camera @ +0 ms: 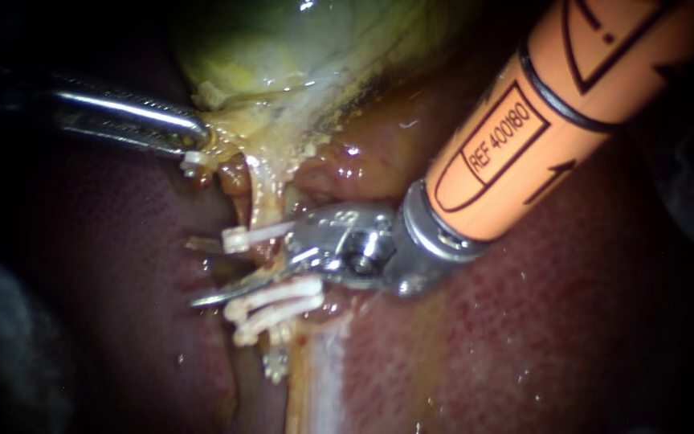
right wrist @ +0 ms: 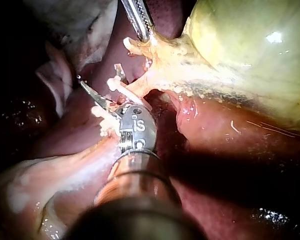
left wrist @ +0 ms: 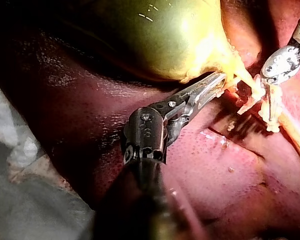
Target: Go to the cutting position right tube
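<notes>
The pale, yellowish gallbladder (camera: pixel 299 48) lies at the top, over the dark red liver (camera: pixel 524 337). A thin pale tube (camera: pixel 260 205) runs down from its neck. It carries one white clip (camera: pixel 238 239) higher up and two white clips (camera: pixel 275 299) lower down. My right instrument (camera: pixel 242 269), on an orange shaft, has thin blades that stand open across the tube between those clips, and the lower blade (camera: pixel 210 297) pokes out past it. My left instrument (camera: pixel 196 138) is shut on the tissue at the gallbladder's neck. The right wrist view shows both blades.
A small white clip (camera: pixel 191 162) sits on a tissue stump just below the left instrument's jaws. A pale band (camera: pixel 323 378) runs down the liver below the clips. Grey cloth (left wrist: pixel 30 200) lies beside the liver in the left wrist view.
</notes>
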Available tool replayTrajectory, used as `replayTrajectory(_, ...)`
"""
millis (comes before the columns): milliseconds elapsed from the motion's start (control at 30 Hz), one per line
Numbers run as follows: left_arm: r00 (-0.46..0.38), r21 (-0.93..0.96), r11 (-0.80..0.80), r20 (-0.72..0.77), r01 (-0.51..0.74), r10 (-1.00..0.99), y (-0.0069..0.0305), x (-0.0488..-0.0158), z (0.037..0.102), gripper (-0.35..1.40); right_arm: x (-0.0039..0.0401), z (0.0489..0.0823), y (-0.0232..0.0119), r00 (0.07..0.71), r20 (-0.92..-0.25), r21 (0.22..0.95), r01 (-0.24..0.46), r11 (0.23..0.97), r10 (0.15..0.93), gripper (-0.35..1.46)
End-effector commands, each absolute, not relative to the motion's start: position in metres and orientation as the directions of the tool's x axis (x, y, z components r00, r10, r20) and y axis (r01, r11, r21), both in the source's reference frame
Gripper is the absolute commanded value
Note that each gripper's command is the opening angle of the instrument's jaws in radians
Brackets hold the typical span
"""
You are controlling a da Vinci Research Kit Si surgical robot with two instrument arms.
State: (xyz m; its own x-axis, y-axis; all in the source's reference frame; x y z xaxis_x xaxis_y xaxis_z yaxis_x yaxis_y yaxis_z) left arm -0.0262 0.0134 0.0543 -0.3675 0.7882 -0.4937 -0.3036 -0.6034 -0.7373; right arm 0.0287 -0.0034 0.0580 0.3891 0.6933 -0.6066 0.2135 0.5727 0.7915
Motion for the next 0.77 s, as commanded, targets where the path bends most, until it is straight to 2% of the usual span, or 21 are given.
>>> replayTrajectory(33, -0.368, -0.738, -0.604, -0.494, -0.303, 0.788, 0.0134, -0.0262, 0.0543, -0.35, 0.0288, 0.0575, -0.0034, 0.387, -0.607, 0.792, 0.218, 0.571, 0.694, 1.33)
replayTrajectory(300, -0.368, -0.738, -0.604, -0.494, -0.303, 0.788, 0.0134, -0.0261, 0.0543, -0.35, 0.0289, 0.0544, -0.0033, 0.359, -0.603, 0.797, 0.236, 0.556, 0.712, 1.33)
replayTrajectory(767, -0.368, -0.738, -0.604, -0.494, -0.302, 0.788, 0.0135, -0.0261, 0.0545, -0.35, 0.0289, 0.0550, -0.0035, 0.364, -0.587, 0.809, 0.227, 0.543, 0.723, 1.32)
